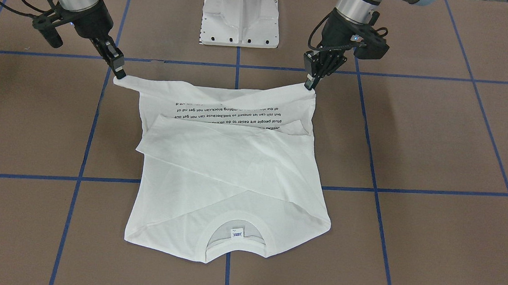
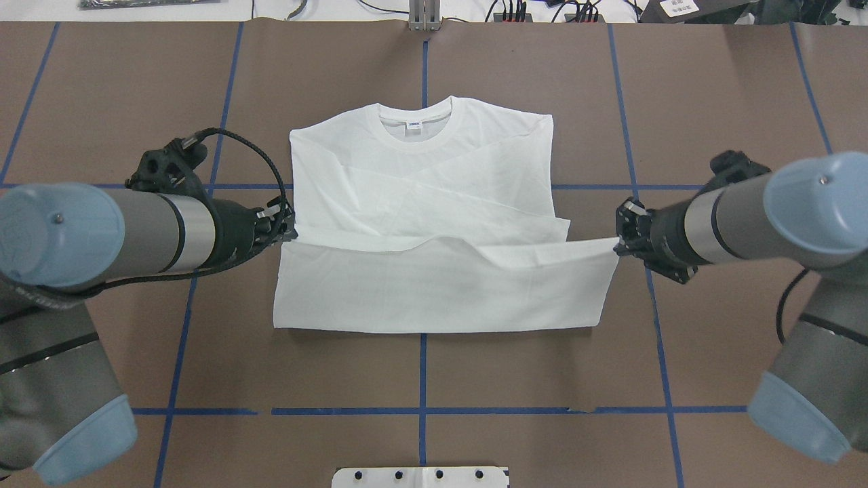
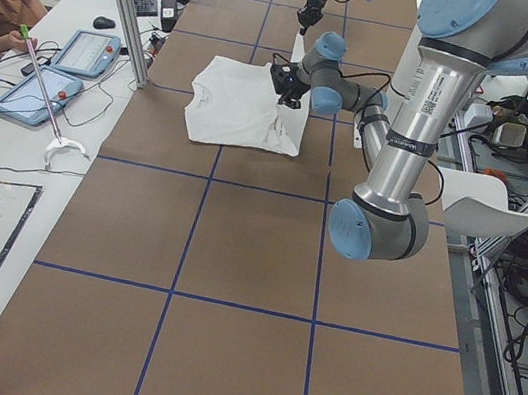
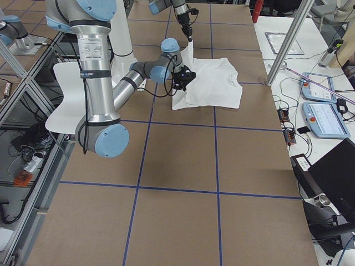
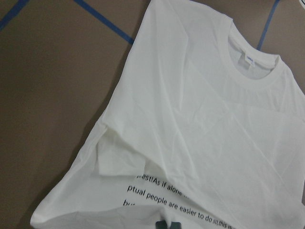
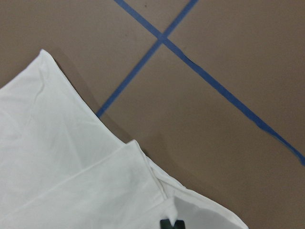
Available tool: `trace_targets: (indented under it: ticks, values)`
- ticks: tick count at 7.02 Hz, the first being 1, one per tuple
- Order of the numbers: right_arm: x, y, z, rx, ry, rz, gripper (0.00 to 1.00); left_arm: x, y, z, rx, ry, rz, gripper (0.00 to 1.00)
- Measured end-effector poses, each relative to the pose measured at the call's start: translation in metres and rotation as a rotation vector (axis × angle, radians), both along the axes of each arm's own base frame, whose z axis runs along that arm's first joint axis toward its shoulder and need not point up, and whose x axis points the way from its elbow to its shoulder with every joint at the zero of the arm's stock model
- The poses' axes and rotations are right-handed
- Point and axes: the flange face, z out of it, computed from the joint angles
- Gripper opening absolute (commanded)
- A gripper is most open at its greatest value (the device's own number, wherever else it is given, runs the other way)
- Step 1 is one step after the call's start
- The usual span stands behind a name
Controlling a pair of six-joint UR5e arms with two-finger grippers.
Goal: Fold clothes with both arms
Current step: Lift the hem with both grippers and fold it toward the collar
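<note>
T-shirt (image 1: 229, 172), blue-taped table (image 1: 437, 142), pedestal (image 1: 240, 12) beyond

T-shirt (image 2: 420, 183) on table (image 2: 102, 81); left claw (image 2: 293, 231), right claw (image 2: 618, 245) at opposite hem corners.

The shirt (image 5: 200, 124) bears black print, partly readable: "ptual people are easier to do so" and "As if alone".

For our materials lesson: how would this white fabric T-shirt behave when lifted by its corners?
Probably floppy: the white fabric T-shirt drapes between the left gripper and right gripper. Likely light: two corner pinches hold its hem up.
</note>
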Motion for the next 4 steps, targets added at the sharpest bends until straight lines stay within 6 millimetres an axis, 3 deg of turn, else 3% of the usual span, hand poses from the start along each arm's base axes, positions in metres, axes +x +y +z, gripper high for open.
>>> trace_targets:
  ticks: [2,4]
  values:
    - [-0.022,-0.101,-0.003,0.01,0.098,0.019,0.0,0.018,-0.065,0.02,0.023,0.0,-0.043,0.0]
    - [-0.048,-0.178,0.007,0.016,0.189,-0.007,0.0,0.038,-0.121,0.049,0.045,-0.017,-0.077,0.0]
